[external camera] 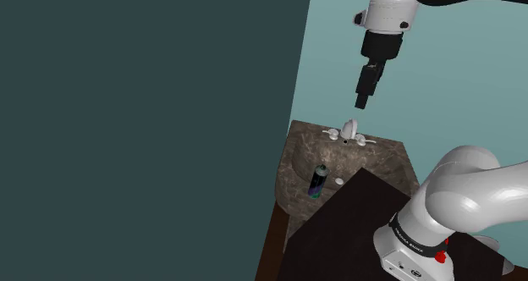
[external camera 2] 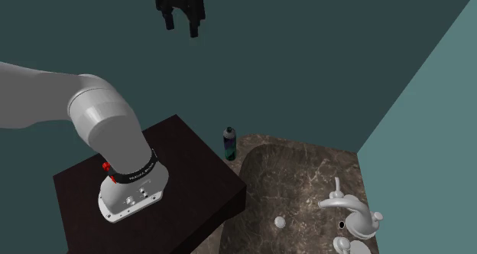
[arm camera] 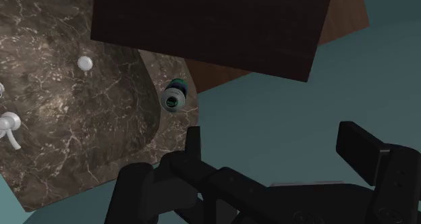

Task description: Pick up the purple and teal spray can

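Observation:
The spray can (external camera: 317,180) stands upright on the dark marble counter's rim (external camera: 292,195), by the edge nearest the dark wall; its body shows purple and teal bands under a dark cap. From the second exterior view the spray can (external camera 2: 229,143) stands just beyond the stand's corner. My gripper (external camera 2: 180,24) hangs high above the stand, open, with nothing between its fingers. In the shoulder view the gripper (external camera: 363,103) hovers well above the faucet. Looking down from the wrist, the spray can's top (arm camera: 175,96) lies far below, off to one side of the open gripper (arm camera: 276,145).
A white faucet (external camera: 351,133) with two handles sits at the back of the marble sink basin (external camera 2: 306,191), and a small white drain plug (external camera 2: 280,223) lies in the bowl. The dark box stand (external camera 2: 183,176) borders the counter. Walls close in on two sides.

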`<state>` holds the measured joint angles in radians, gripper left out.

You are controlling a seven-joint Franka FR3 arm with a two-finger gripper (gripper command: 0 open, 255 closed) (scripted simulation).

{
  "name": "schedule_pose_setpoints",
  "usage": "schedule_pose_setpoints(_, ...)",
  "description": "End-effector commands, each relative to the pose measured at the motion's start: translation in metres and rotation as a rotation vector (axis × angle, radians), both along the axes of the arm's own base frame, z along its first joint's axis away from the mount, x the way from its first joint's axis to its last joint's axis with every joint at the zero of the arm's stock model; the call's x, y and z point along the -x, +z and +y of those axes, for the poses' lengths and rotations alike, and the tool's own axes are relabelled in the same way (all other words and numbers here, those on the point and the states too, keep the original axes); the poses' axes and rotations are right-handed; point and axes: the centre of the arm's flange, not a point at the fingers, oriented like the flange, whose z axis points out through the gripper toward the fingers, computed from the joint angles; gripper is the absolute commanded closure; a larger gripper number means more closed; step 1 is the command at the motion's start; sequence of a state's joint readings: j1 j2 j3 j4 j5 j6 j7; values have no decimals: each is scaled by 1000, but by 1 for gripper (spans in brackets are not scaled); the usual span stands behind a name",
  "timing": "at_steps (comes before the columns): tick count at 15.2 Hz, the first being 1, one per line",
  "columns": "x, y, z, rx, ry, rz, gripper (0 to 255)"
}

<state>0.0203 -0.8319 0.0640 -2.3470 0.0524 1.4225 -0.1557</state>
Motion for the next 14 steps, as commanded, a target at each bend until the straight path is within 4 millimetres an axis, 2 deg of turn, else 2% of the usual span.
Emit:
schedule_pose_setpoints(1,0,0,0,0,0,0,0)
schedule_pose_setpoints(14,-16,-166,-15,84,-82,-107,0)
